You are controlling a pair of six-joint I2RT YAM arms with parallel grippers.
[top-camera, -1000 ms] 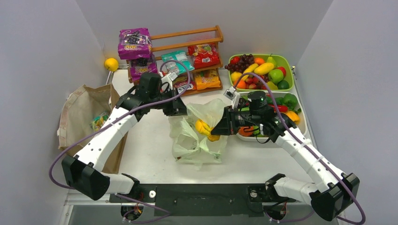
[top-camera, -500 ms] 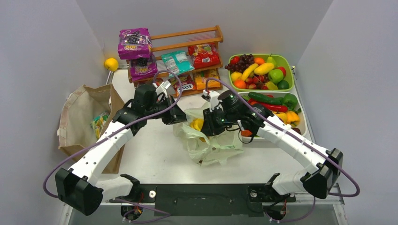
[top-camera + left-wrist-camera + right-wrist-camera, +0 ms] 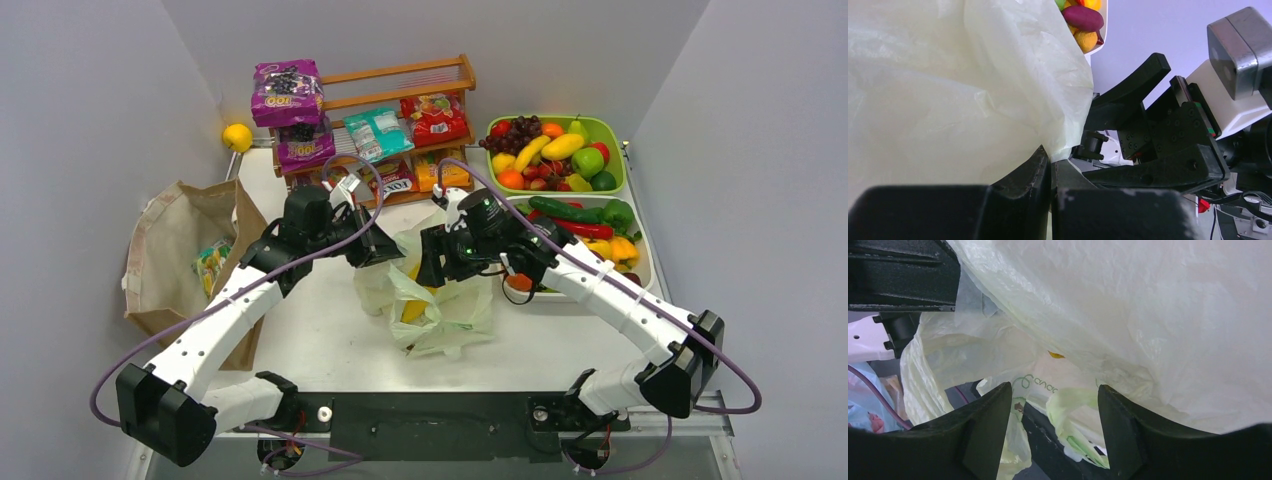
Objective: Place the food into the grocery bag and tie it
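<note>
The top external camera looks down from above and behind the arm bases (image 3: 270, 392), taking in the whole table (image 3: 320, 340). The left wrist camera peers past its own fingers (image 3: 1028, 180), pressed close to the grocery bag (image 3: 948, 90) and facing the right gripper (image 3: 430, 270). The right wrist camera, equally close, seemingly faces the same bag's opening.

This was a robot lab cell dressed as a grocery stall. Pale grey partition walls (image 3: 90, 120) boxed in a white tabletop (image 3: 320, 340) on three sides. At twelve o'clock stood a wooden three-tier rack (image 3: 400, 72) of colourful crinkly snack packets (image 3: 286, 92); at one o'clock a lime-green plastic tray (image 3: 600, 121) held glossy toy fruit (image 3: 588, 160) (a shop display in miniature). Two white robot arms (image 3: 215, 320) stood on a black base plate (image 3: 430, 412) at six o'clock.
</note>
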